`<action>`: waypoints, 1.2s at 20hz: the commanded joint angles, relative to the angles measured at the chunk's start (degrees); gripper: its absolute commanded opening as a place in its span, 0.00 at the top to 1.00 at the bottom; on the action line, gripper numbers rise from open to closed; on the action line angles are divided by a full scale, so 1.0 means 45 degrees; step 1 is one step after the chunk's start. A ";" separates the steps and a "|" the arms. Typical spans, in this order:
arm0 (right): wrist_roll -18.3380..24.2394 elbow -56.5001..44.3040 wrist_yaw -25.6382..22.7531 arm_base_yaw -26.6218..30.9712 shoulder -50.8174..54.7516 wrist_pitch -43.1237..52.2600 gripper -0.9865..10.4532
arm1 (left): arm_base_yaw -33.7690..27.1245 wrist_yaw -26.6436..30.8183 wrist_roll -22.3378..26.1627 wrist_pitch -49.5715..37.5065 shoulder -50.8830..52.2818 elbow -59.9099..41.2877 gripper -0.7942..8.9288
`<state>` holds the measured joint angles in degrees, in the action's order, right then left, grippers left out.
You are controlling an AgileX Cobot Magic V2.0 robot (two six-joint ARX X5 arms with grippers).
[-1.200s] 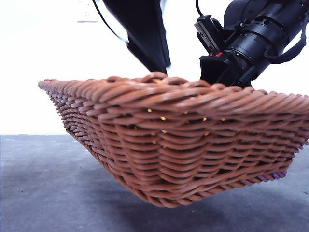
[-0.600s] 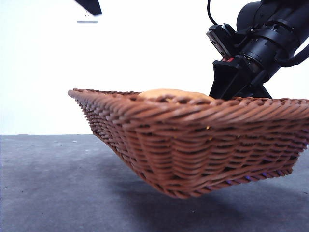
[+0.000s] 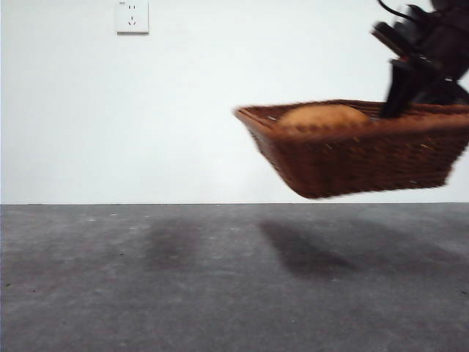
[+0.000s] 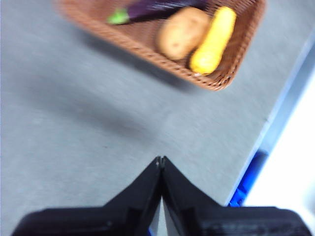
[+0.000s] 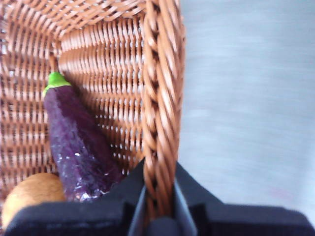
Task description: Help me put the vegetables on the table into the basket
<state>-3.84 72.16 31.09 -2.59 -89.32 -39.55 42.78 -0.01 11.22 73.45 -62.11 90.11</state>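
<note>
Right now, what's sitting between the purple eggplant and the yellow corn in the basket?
The potato lies between the eggplant and the corn in the basket, as the left wrist view shows.

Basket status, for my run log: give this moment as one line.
basket: off the table, rim clamped by right gripper | inside: eggplant, potato, corn | left gripper: shut, empty

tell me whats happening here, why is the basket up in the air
The right gripper is clamped on the braided rim of the wicker basket and holds it clear above the table. All three vegetables are inside: the eggplant, the potato and the yellow corn-like piece. The left gripper hangs over the table off to the side, jaws shut and holding nothing.
</note>
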 commanded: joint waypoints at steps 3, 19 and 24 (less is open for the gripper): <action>0.0379 0.0044 -0.0097 0.0967 -0.0078 0.0092 0.92 | -0.0029 0.1384 -0.0903 -0.0112 0.0816 0.0019 0.93; 0.0913 -0.0442 -0.1690 0.1010 -0.3857 0.0597 0.92 | -0.0029 0.2021 -0.1501 0.0432 0.1112 0.0019 0.93; 0.0913 -0.0549 -0.1817 0.1010 -0.3842 0.0763 0.74 | -0.0029 0.2016 -0.1496 0.0432 0.1049 0.0019 0.93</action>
<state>0.03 70.61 23.22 2.11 -105.73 -36.18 42.78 8.88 4.86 75.53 -57.41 90.11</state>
